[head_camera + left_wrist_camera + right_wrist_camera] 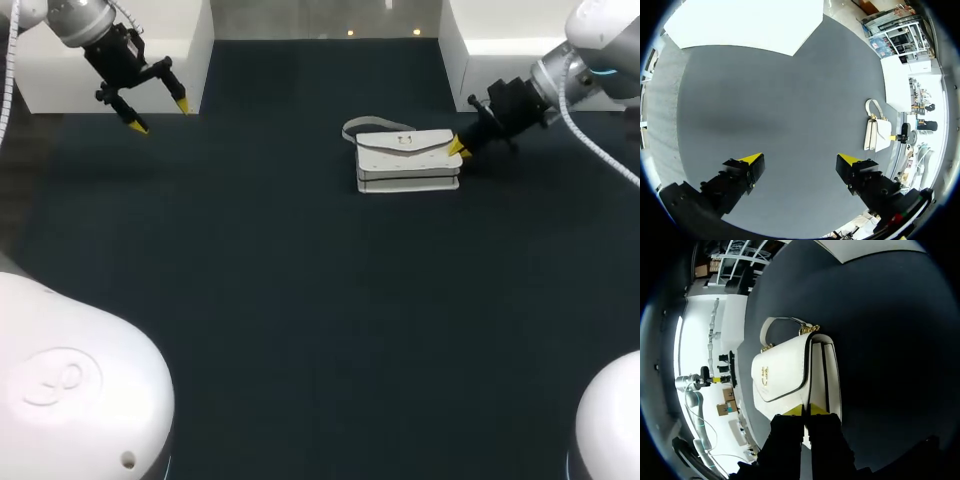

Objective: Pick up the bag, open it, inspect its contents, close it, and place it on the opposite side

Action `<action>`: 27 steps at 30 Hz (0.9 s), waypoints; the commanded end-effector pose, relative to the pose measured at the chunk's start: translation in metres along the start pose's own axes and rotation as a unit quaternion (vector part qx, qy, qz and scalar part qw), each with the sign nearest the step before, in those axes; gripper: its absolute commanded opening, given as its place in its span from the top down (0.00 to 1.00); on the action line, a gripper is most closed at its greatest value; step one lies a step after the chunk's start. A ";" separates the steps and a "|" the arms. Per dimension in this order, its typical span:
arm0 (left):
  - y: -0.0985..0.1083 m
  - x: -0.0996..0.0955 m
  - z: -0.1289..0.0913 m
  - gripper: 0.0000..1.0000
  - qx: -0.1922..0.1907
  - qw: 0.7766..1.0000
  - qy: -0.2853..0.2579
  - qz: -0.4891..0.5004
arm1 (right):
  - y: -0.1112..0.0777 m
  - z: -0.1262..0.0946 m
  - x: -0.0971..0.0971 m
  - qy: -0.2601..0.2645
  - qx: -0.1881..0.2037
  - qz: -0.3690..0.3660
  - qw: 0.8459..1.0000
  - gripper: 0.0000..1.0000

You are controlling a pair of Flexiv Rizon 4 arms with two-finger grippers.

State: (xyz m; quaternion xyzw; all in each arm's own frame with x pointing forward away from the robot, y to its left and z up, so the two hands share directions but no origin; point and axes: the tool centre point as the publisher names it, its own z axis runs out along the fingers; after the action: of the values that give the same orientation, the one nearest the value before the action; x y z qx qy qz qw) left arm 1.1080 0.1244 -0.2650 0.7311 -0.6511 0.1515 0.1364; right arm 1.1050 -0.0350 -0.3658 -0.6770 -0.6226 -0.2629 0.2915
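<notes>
At 1 o'clock on the dark counter [300, 320], one white bag [408, 160]. Clamped on its 3 o'clock end, right jaws; spread apart at 11 o'clock, left jaws.

No legible text or labels anywhere.

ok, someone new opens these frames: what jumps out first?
The white bag, flap down, lies on the dark table, right of middle toward the far edge, with its strap looped behind it. Next is the right gripper, right up against the bag's right end. The left gripper hangs open above the far left corner, well away from the bag.
</notes>
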 end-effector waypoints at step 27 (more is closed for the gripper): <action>-0.003 -0.013 -0.024 0.00 -0.007 0.997 -0.071 0.009 | 0.037 -0.082 -0.078 -0.039 -0.024 0.021 0.999 1.00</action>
State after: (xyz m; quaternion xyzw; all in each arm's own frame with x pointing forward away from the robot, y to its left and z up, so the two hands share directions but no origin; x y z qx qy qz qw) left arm 1.1078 0.1472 -0.2486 0.7328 -0.6667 0.0984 0.0940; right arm 1.1300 -0.1487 -0.3674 -0.7086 -0.6105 -0.2512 0.2490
